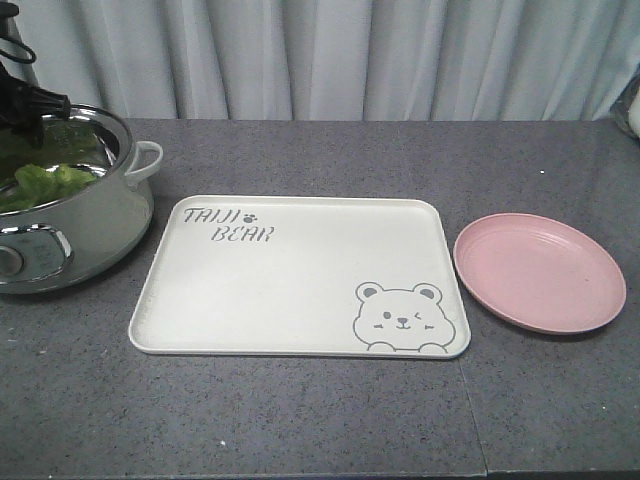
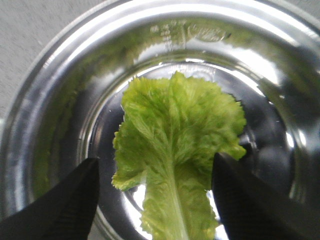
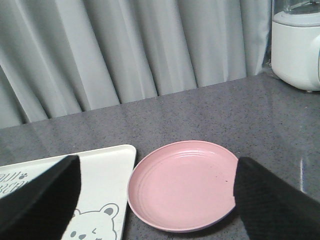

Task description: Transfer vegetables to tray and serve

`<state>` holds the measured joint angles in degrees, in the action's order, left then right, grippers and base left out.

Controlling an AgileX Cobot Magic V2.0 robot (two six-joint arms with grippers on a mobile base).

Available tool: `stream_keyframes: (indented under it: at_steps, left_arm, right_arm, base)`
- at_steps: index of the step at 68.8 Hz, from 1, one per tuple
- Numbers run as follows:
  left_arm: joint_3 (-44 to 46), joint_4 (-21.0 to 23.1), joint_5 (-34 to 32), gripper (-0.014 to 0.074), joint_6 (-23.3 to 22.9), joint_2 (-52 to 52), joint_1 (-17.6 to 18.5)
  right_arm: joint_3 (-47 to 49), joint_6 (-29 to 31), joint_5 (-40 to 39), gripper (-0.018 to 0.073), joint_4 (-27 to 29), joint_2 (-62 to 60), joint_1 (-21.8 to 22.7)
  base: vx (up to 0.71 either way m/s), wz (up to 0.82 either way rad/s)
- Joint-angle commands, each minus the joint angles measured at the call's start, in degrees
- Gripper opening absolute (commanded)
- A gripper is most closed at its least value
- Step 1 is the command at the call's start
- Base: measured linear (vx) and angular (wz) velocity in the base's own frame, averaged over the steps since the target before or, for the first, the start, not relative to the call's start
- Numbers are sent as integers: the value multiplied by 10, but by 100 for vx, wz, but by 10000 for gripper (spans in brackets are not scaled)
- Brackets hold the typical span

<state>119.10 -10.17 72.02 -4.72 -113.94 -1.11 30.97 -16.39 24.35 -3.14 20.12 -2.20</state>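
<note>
Green lettuce leaf is seen unlifted in the pot; left hand is spread over it; tray is not yet filled.

Tray: in the middle of the counter.
Pot: at the left edge of the counter, just left of the tray.
Lettuce leaf: inside the pot, flat on its bottom.
Plate: just right of the tray, not touching it.
Curtain: behind the counter, along the back edge.
Appliance: at the far right, behind the plate, well apart from it.
Left gripper: above the pot, one finger at each side of the leaf.
</note>
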Motion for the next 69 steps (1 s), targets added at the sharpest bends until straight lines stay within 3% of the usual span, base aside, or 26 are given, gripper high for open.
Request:
stream_keyframes:
  at_steps: [1, 57, 69]
  left_arm:
    - [18, 19, -6, 472, 6, 19, -8]
    - [18, 56, -4, 470, 10, -81, -14]
    - [18, 56, -4, 378, 10, -82, -14]
  right_arm:
    - [18, 4, -38, 592, -7, 10, 3]
    - [18, 2, -21, 591, 8, 10, 3]
    - [18, 2, -21, 591, 10, 10, 3]
  base:
    - [0, 0]
    - [0, 0]
    - [0, 0]
